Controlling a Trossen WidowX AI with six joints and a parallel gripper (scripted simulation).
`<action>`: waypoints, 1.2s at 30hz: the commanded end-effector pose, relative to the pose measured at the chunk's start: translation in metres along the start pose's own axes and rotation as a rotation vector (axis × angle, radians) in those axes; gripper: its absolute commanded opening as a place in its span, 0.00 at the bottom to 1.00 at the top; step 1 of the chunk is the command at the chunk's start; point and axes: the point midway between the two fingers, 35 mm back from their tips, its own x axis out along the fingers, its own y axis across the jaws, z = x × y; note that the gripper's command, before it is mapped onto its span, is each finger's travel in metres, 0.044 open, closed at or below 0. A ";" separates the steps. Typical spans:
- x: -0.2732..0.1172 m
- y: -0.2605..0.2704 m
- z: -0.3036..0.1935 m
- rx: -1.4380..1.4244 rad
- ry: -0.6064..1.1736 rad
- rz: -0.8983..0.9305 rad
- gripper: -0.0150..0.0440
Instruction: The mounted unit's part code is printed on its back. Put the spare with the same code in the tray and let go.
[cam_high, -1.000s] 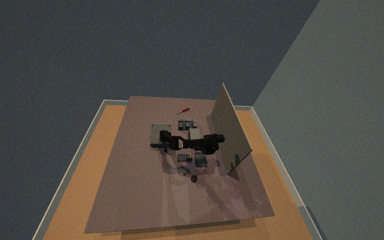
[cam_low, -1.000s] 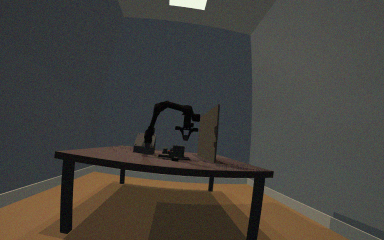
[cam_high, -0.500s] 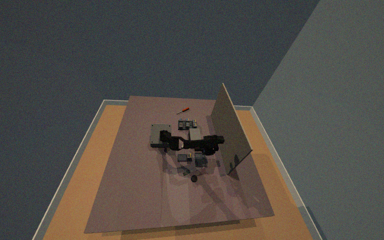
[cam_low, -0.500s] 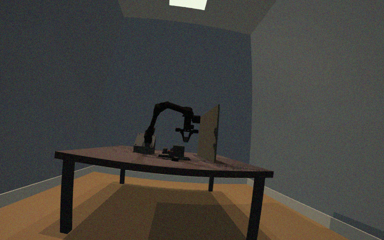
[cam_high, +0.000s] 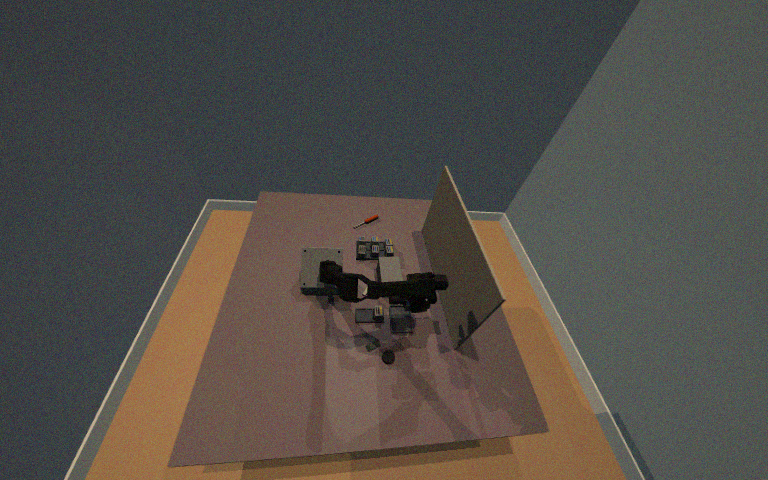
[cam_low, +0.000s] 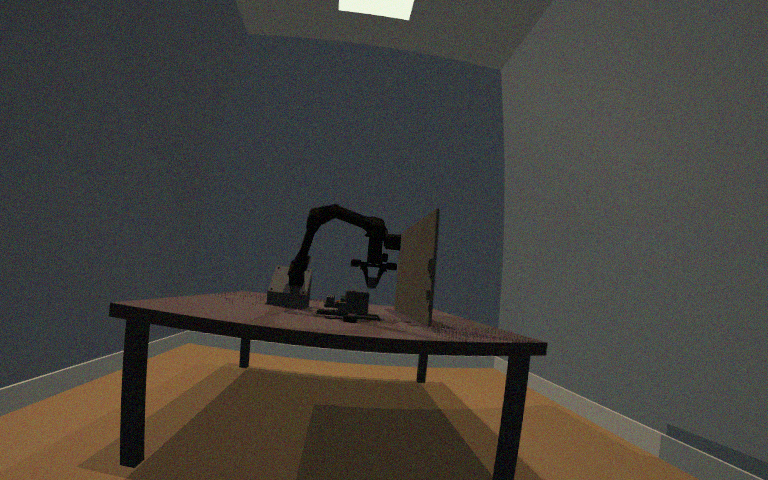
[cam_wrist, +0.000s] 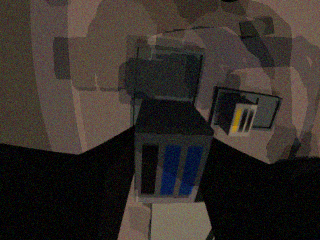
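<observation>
Dim blue-grey walls (cam_high: 226, 96) (cam_low: 368, 130) with pale skirting surround an orange-brown floor (cam_high: 152, 316) (cam_low: 186, 367) beyond the mauve tabletop's (cam_high: 271, 384) (cam_low: 215, 311) edges, beneath a bright ceiling panel (cam_low: 376, 6).
</observation>
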 end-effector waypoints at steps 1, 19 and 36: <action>0.006 0.000 -0.001 -0.005 0.002 -0.004 0.25; 0.023 0.001 -0.001 -0.005 0.002 -0.004 0.25; 0.039 0.001 -0.001 -0.005 0.002 -0.003 0.25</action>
